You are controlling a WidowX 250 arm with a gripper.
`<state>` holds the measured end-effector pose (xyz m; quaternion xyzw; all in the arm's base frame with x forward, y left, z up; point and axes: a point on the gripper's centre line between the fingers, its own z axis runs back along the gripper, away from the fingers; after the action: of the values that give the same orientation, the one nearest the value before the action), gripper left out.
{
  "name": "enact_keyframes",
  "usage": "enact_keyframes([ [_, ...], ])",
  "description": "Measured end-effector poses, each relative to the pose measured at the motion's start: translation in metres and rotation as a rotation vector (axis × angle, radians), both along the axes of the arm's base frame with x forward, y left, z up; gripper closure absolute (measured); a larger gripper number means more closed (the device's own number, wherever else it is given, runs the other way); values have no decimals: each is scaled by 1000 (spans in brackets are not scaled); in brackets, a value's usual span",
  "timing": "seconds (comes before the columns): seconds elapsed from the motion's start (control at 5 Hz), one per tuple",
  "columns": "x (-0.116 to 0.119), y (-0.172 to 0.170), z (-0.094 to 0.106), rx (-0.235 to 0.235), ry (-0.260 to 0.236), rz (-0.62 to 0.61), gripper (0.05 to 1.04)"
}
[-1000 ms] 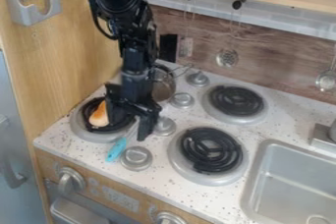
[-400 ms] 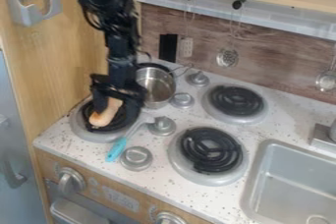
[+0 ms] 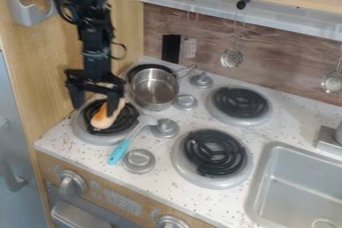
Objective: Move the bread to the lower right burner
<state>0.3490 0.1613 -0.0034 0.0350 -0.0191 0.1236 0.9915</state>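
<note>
One claw (image 3: 95, 110) farther left, one bread (image 3: 101, 121)

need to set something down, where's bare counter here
Bare counter lies between the upper right burner, the backsplash and the sink, and in a strip in front of the lower right burner. It's crowded at left: bread by the pincer, with the pot, utensil and knobs nearby.

1. A metal pot (image 3: 143, 101) sits at the rear left burner (image 3: 135, 70).
2. A blue-handled utensil (image 3: 119, 151) lies on the speckled counter (image 3: 217, 203), its handle beside a round gray knob (image 3: 139, 160).
3. A perforated ladle (image 3: 231, 58) hangs against the wood-grain backsplash (image 3: 287, 67).
4. A gray sink (image 3: 297, 187) is set into the counter's right side.
</note>
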Motion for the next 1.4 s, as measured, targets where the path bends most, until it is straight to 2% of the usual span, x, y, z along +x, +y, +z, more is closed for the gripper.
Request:
enact_keyframes([
  [0.2, 7, 7, -24, -6, 14, 32, 85],
  [0.4, 18, 12, -31, 10, -16, 59, 85],
  [0.6, 22, 8, -39, -20, -44, 78, 85],
  [0.8, 23, 5, -41, -33, -46, 76, 134],
  [1.0, 26, 3, -41, -38, -61, 79, 415],
  [1.2, 20, -9, -41, -69, -69, 45, 468],
  [1.4, 11, -34, -27, -92, -74, -21, 469],
])
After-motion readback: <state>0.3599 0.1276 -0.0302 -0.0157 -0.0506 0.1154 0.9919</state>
